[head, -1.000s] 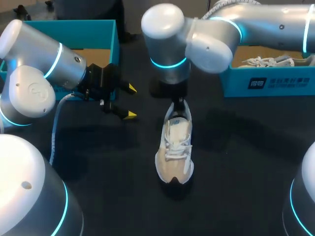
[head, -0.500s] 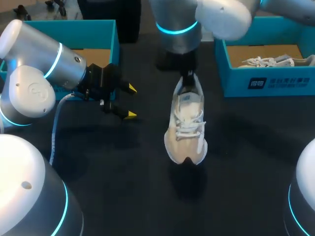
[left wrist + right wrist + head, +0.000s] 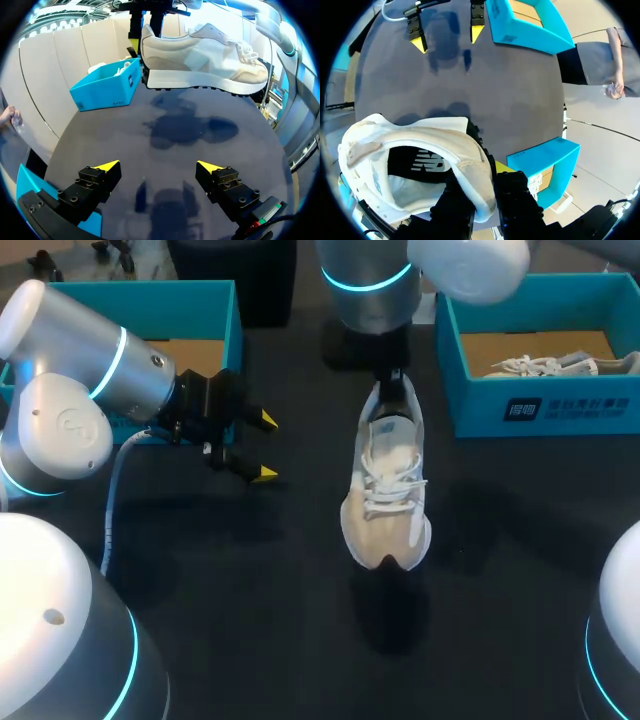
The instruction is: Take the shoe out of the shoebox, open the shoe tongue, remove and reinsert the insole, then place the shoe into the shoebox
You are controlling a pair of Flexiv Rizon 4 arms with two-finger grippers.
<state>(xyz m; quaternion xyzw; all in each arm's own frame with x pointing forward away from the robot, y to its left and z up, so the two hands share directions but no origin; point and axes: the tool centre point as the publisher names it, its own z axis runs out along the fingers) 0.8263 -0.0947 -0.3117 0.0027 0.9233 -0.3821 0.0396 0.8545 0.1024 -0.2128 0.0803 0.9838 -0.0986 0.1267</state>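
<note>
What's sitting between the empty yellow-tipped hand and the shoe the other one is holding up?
Nothing. In the left wrist view, between the left hand and the shoe lies only bare table, darkened by the shoe's shadow.

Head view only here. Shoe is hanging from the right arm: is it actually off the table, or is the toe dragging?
Observer: Off it. The left wrist view shows the shoe side-on in the air, its whole sole clear of the table, with its shadow underneath.
Operator: What's it held by?
Observer: The heel collar. In the right wrist view the right gripper pinches the collar's rim, one finger on each side.
Operator: Insole in?
Observer: Yes. The right wrist view looks into the opening, and a dark insole lies in the heel.
</note>
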